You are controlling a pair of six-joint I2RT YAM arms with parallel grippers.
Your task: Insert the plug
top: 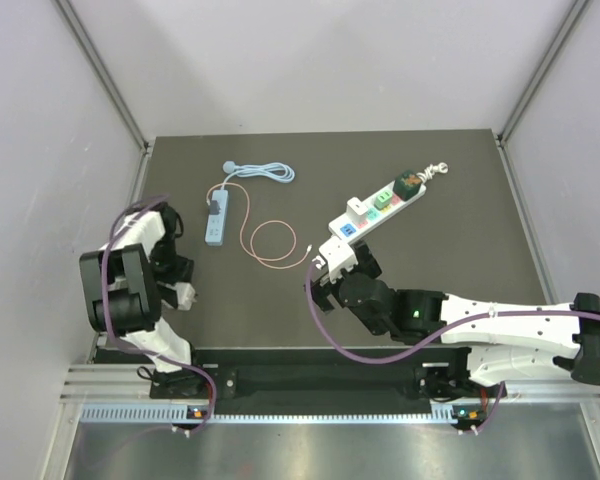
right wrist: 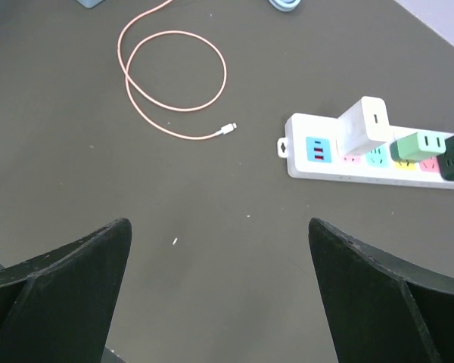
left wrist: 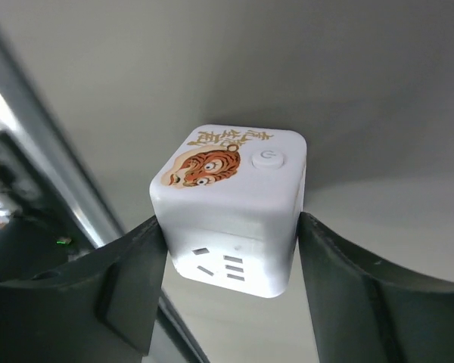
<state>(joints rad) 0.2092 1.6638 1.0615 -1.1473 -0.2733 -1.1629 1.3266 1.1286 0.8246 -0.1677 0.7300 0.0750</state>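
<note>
The plug is a white cube (left wrist: 234,189) with a tiger picture and a round button on one face and socket slots on another. My left gripper (left wrist: 231,231) is closing on it, its dark fingers (left wrist: 136,280) at two opposite sides. From above, this gripper (top: 183,293) is at the table's left edge, with the cube (top: 187,296) small between the fingers. The white power strip (top: 378,212) lies diagonally at centre right, also seen as the strip (right wrist: 378,162) in the right wrist view. My right gripper (top: 325,270) hovers open just near of the strip's end, with nothing between the jaws (right wrist: 219,227).
On the strip sit a white adapter (right wrist: 363,125), a green plug (right wrist: 418,145) and a dark plug (top: 407,183). A blue power strip (top: 217,216) with its coiled blue cable (top: 263,172) lies at back left. A thin pink cable (top: 272,241) loops between the two strips.
</note>
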